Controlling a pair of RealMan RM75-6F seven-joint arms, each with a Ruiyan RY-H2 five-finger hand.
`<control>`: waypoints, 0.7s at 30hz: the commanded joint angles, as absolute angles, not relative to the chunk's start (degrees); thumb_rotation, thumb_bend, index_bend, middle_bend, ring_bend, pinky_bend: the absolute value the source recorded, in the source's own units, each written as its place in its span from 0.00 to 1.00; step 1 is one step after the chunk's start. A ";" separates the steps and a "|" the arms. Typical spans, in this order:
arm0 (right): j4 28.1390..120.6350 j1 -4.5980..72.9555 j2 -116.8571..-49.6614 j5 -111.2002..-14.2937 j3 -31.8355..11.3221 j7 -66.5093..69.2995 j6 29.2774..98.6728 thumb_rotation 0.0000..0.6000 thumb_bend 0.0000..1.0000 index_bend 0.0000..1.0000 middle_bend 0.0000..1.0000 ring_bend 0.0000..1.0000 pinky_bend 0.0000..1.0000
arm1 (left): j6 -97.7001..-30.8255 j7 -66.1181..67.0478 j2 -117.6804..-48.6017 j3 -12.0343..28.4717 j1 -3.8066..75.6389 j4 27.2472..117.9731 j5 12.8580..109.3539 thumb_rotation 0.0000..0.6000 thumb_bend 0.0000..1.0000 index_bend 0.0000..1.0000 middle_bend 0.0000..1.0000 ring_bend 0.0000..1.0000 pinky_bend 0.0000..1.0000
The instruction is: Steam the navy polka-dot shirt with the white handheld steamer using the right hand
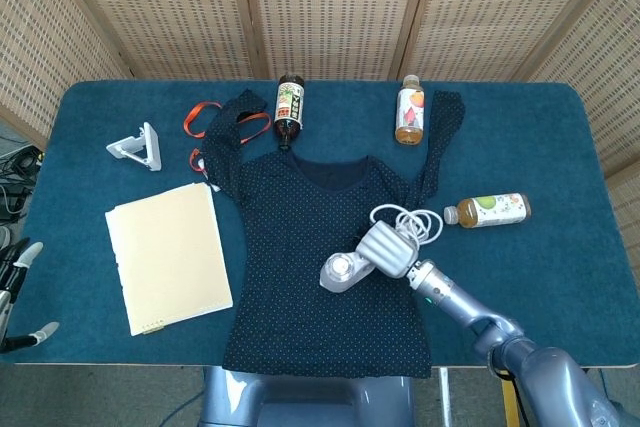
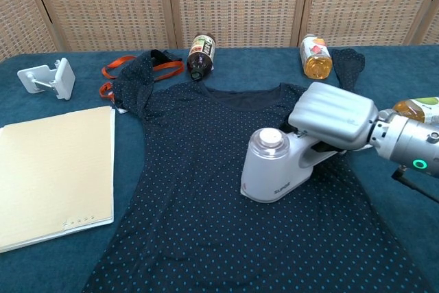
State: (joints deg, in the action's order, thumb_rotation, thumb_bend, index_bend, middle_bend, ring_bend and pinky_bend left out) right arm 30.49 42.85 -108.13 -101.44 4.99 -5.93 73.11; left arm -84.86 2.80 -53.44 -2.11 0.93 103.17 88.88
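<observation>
Fabric of the navy polka-dot shirt (image 2: 206, 190) lies flat across the near middle of the bench (image 1: 560, 147), hem toward the robot, collar and sleeves spread toward the far edge. On its right half stands the white handheld steamer (image 2: 278, 169), head down on the cloth, handle wrapped by the right hand (image 2: 334, 116), whose fingers are curled tight over it. The grip looks firm, so dropping it seems the smaller worry.

Bunching is the likelier trouble: the steamer's base rests on loose cloth, and a sideways drag could push a ridge ahead of it instead of smoothing it. Holding it in one place too long might wet or mark the cloth.

Just behind the hand, the steamer's white cord (image 1: 410, 220) lies coiled on the shirt near the right sleeve; a long sweep could pull it taut or drag it over the fabric. Close to the right, a green-labelled bottle (image 1: 487, 210) lies on its side, and a wide swing of the forearm could set it rolling.

The left hand (image 1: 18, 287) hangs off the near-left edge, holding nothing, fingers apart. The manila folder lies left of the shirt, and farther back stand a white stand (image 1: 138, 146), an orange strap (image 1: 205, 117), a dark bottle (image 1: 289, 105) and an orange-labelled bottle (image 1: 409, 110), all out of the steamer's likely path.
</observation>
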 commanded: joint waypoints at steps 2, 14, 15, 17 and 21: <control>28.04 42.02 -107.73 -100.76 5.09 -4.84 72.69 1.00 1.00 0.87 0.72 0.72 0.94 | -84.88 2.98 -53.48 -2.14 0.93 103.23 88.92 1.00 0.00 0.00 0.00 0.00 0.00; 28.98 43.63 -109.85 -101.78 5.15 -4.79 74.09 1.00 1.00 0.87 0.72 0.72 0.94 | -85.02 3.43 -53.35 -2.14 0.93 103.91 89.03 1.00 0.00 0.00 0.00 0.00 0.00; 29.57 43.96 -110.16 -102.07 5.25 -5.35 74.08 1.00 1.00 0.87 0.72 0.72 0.94 | -85.09 3.25 -53.31 -2.14 0.90 103.85 89.04 1.00 0.00 0.00 0.00 0.00 0.00; 30.53 44.43 -110.61 -102.37 5.28 -6.27 73.97 1.00 1.00 0.87 0.72 0.72 0.94 | -85.23 2.86 -53.25 -2.13 0.83 103.62 89.00 1.00 0.00 0.00 0.00 0.00 0.00; 33.37 45.53 -111.50 -102.92 5.03 -8.49 73.94 1.00 1.00 0.87 0.72 0.72 0.94 | -85.39 1.80 -53.11 -2.17 0.68 102.95 88.93 1.00 0.00 0.00 0.00 0.00 0.00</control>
State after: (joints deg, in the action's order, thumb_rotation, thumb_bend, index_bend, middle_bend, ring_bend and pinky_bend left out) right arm 32.39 45.00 -111.08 -102.61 5.16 -7.68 73.92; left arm -85.34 1.94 -53.15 -2.17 0.72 103.07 88.98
